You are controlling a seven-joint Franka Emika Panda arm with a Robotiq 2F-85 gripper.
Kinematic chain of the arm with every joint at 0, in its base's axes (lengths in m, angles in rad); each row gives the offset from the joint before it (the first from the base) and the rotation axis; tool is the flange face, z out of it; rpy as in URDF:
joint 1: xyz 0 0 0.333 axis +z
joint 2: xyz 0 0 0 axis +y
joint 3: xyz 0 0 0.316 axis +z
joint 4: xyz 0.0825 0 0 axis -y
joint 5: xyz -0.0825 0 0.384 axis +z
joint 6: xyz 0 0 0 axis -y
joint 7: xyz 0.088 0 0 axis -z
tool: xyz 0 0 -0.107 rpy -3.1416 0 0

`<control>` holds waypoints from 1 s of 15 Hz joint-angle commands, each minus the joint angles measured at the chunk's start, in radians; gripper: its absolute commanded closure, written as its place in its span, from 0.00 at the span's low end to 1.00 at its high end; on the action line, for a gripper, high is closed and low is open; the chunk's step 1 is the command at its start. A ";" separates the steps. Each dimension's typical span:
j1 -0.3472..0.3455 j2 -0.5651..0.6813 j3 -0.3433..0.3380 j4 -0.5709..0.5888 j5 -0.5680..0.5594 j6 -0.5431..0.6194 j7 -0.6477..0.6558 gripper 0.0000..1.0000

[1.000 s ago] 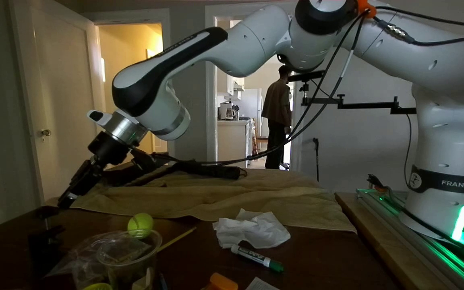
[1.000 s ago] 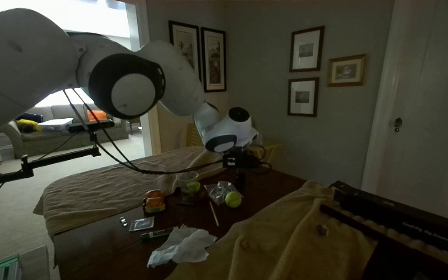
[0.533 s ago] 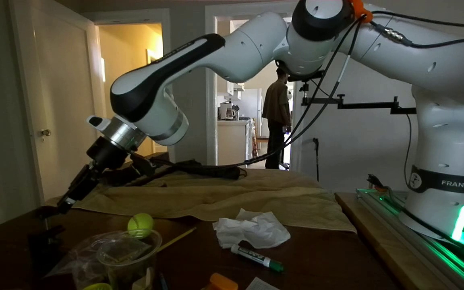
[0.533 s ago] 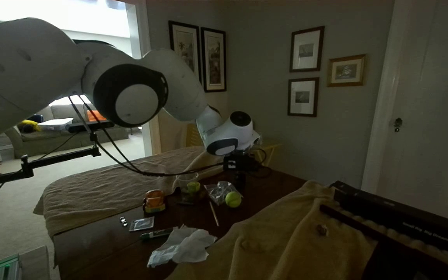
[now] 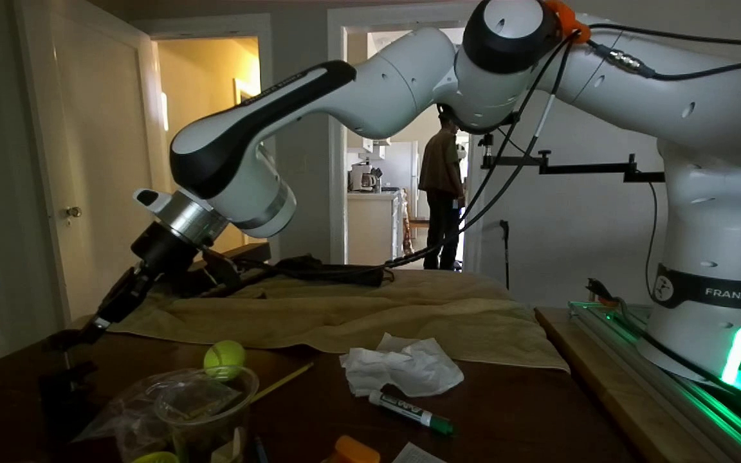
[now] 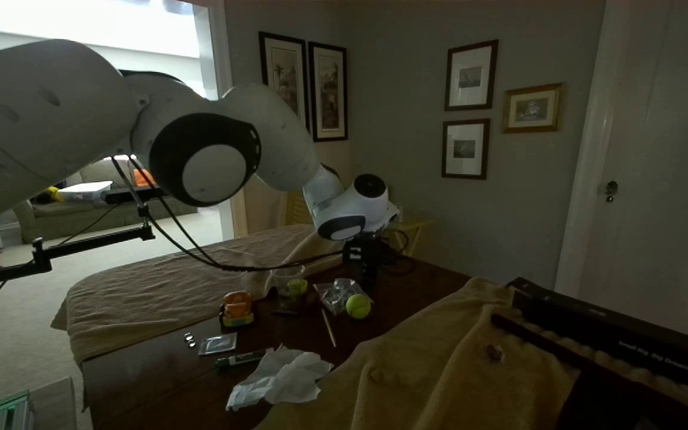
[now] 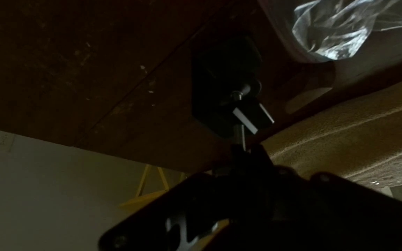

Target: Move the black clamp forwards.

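Note:
The black clamp (image 5: 67, 389) stands on the dark table at the far end from the robot base; it tilts slightly in an exterior view. In the wrist view the clamp (image 7: 222, 83) shows its dark body and a silver screw post running up to my fingertips. My gripper (image 5: 91, 334) touches or nearly touches the clamp's top. In the wrist view my gripper's fingertips (image 7: 248, 151) are close together and look shut. They hide the clamp's top, and it is too dark to tell whether part of it is between them. In an exterior view the clamp (image 6: 368, 278) is mostly behind the wrist.
A clear plastic bowl (image 5: 206, 411) and a crumpled plastic bag (image 5: 123, 411) stand beside the clamp. A yellow-green ball (image 5: 224, 357), a pencil (image 5: 283, 381), a marker (image 5: 409, 411) and white tissue (image 5: 402, 366) lie closer to the base. A tan cloth (image 5: 345, 315) covers one side.
My gripper has moved lower and farther from the robot base. Since half a second ago the clamp has shifted slightly the same way, and its top leans a little.

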 commanded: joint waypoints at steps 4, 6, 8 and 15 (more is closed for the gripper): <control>0.008 0.032 0.025 0.036 -0.034 0.066 0.079 0.98; 0.008 0.026 0.020 0.026 -0.055 0.036 0.078 0.98; -0.003 0.017 0.024 0.013 -0.078 -0.022 0.058 0.98; -0.090 0.006 0.075 0.062 -0.091 -0.398 -0.121 0.98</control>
